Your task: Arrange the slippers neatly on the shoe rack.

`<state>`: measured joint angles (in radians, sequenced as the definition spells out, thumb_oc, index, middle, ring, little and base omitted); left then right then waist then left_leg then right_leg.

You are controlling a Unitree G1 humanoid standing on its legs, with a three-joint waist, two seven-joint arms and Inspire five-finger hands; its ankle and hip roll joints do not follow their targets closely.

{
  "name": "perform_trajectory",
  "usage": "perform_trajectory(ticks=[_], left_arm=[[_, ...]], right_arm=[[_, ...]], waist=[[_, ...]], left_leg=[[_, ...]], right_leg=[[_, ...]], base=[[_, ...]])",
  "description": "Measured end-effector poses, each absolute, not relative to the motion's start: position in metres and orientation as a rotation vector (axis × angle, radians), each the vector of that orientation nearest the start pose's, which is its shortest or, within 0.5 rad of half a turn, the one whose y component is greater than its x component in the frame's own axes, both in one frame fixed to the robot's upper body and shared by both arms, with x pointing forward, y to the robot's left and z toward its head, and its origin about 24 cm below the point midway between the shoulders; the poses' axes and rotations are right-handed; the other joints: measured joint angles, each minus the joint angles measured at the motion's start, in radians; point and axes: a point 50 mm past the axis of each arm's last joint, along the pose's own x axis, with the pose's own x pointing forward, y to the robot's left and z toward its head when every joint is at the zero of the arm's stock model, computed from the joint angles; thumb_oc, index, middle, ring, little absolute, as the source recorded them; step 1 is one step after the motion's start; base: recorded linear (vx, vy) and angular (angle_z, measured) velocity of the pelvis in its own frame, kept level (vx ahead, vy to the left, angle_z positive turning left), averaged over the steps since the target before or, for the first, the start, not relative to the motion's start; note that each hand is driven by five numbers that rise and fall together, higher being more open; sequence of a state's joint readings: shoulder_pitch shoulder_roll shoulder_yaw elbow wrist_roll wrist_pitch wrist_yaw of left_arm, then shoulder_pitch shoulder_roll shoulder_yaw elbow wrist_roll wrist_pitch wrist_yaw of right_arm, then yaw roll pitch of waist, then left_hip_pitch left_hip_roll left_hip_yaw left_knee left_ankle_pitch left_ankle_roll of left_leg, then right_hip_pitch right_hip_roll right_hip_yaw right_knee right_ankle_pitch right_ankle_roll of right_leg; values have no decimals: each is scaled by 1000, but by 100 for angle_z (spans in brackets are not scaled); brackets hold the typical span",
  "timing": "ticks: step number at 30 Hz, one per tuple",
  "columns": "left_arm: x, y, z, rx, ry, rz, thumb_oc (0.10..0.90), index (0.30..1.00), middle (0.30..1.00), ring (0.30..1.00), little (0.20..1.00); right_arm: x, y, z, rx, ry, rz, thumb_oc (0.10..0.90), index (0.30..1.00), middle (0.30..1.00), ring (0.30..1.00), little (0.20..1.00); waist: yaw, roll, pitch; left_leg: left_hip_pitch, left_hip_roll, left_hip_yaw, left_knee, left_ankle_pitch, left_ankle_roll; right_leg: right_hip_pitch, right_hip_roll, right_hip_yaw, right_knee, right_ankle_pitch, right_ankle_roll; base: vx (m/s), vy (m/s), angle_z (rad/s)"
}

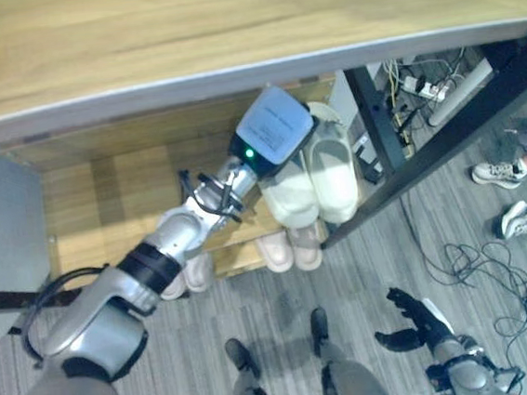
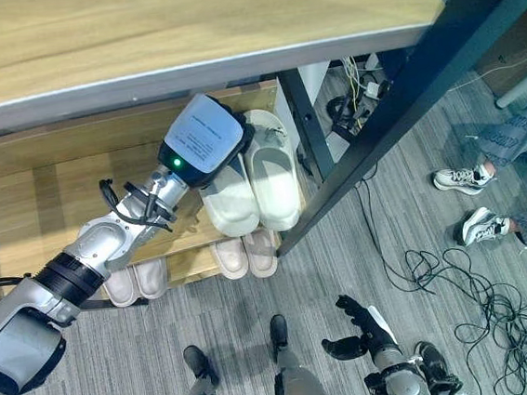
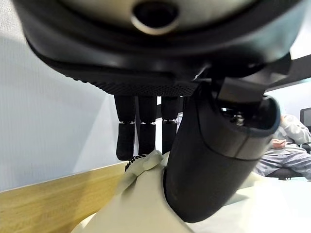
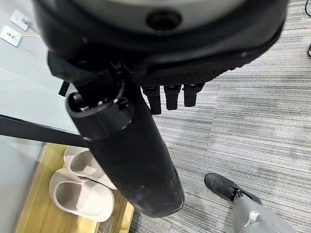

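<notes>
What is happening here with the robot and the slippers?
The robot's left hand is holding a pair of cream slippers at the upper shelf of the wooden shoe rack. Two pinkish pairs already lie on the lower shelf. The right hand hangs idle above the grey floor.

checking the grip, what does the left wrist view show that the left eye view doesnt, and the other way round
Left wrist view alone: the left hand with its thumb and fingers closed on the cream slipper's edge.

Left eye view alone: that pair of cream slippers lying on the shoe rack, pink slippers lower down, and the right hand hanging idle over the floor.

Both: the cream slipper at the left hand.
</notes>
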<state>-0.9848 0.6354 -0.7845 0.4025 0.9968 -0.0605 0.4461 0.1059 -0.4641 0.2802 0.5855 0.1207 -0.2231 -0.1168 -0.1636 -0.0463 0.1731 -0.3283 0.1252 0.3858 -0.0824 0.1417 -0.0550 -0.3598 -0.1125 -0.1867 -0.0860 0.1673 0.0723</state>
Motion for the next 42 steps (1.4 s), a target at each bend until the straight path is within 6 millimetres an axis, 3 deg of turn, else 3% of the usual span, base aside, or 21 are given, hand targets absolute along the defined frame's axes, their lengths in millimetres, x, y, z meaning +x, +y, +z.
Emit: perform_trajectory(ticks=[5, 31, 42], left_arm=[[356, 82, 189, 1682, -998, -60, 800, 900, 900, 900, 900], [346, 92, 182, 1507, -873, -100, 800, 900, 900, 900, 900], [336, 98, 173, 1265, -766, -185, 800, 900, 900, 900, 900]], right_arm=[[186, -235, -67, -397, 450, 21, 800, 900, 900, 900, 900], [187, -228, -70, -380, 476, 18, 800, 900, 900, 900, 900], [185, -220, -75, -350, 493, 20, 800, 900, 900, 900, 900]], waist=[[5, 0, 0], [15, 0, 0], [25, 0, -5]], left_leg=[[-8, -7, -14, 0, 4, 5], [33, -7, -21, 0, 8, 8], [69, -7, -18, 0, 7, 8]], right_leg=[[2, -7, -16, 0, 0, 0], [45, -7, -20, 0, 3, -3], [79, -7, -16, 0, 3, -3]], base=[[9, 3, 9], [3, -1, 0], [0, 0, 0]])
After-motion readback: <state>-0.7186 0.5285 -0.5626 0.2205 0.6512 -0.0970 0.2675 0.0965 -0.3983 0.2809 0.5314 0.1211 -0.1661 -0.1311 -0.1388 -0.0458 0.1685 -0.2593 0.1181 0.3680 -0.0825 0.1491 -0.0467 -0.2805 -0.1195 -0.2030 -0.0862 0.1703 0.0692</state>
